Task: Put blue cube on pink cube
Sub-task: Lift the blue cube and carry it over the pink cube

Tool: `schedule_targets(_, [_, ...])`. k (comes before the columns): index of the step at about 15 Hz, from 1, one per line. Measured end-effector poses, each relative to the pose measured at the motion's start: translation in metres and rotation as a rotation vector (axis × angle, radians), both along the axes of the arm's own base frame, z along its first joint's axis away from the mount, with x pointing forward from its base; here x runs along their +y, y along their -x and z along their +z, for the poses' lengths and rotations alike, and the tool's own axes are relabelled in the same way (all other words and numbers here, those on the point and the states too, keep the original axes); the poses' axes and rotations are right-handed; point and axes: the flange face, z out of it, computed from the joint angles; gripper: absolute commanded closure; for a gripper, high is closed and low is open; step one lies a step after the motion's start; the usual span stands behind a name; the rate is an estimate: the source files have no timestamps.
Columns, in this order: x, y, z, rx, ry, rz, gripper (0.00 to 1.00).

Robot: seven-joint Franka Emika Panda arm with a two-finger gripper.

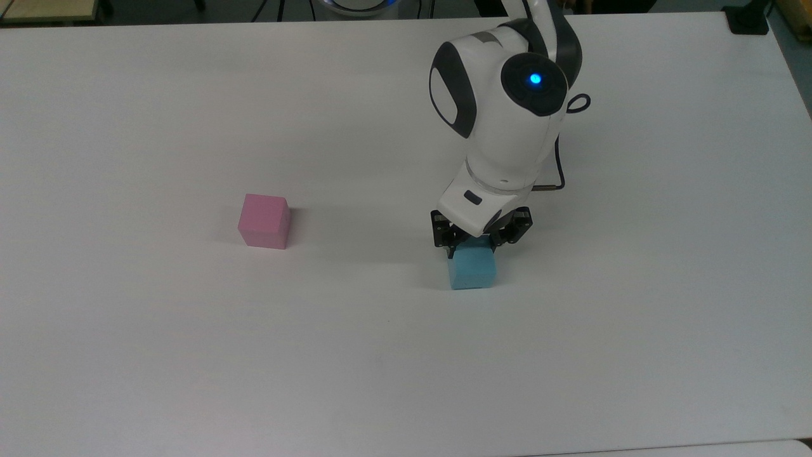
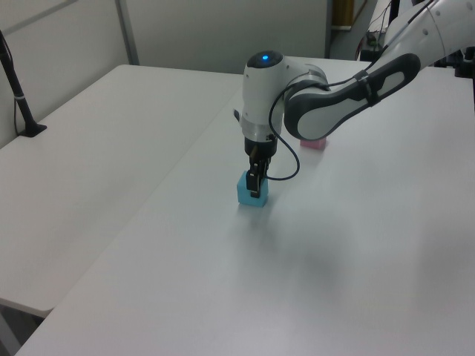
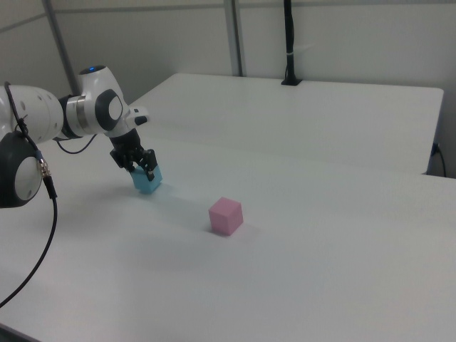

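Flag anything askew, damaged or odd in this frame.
Nothing stands out. The gripper is closing on the blue cube; the pink cube sits square and apart on the table.

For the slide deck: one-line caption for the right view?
Pincer closing on the blue cube, pink cube waiting apart on the white table.

You have a plain white worktop [image 1: 190, 355] with a matte surface. In the left view a seam runs along it where 2 panels meet. 2 cubes show on it. The pink cube [image 1: 264, 221] sits flat, out in the open toward the top view's left. The blue cube [image 1: 471, 267] is well apart from it, toward the top view's right; whether it rests on the surface or is slightly lifted, you cannot tell. A black post base [image 2: 31, 130] stands near the left view's left edge.
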Motion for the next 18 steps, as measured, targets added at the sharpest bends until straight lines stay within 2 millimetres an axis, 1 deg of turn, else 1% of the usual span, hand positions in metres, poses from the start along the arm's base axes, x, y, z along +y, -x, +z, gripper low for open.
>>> schedule_targets(2, [-0.001,-0.003,0.017,-0.026,-0.006,-0.003,0.63])
schedule_targets(4, [-0.010,-0.004,0.040,-0.048,-0.006,-0.017,0.63])
schedule_targets(6, [-0.029,-0.002,0.068,-0.049,0.006,-0.048,0.63])
schedule_targets(7, [-0.042,-0.001,0.089,-0.061,0.006,-0.069,0.63])
schedule_targets(9, [-0.057,0.004,0.116,-0.062,0.001,-0.096,0.63])
schedule_targets(11, [-0.076,0.015,0.148,-0.037,-0.006,-0.119,0.62])
schedule_targets(14, [-0.106,0.030,0.184,-0.003,-0.014,-0.153,0.62])
schedule_targets(15, [-0.121,0.037,0.201,0.002,-0.012,-0.169,0.62])
schedule_targets(16, [-0.130,0.041,0.212,0.001,-0.008,-0.170,0.61])
schedule_targets(17, [-0.144,0.049,0.227,0.004,-0.003,-0.163,0.61])
schedule_targets(18, [-0.154,0.054,0.234,0.011,-0.005,-0.147,0.61])
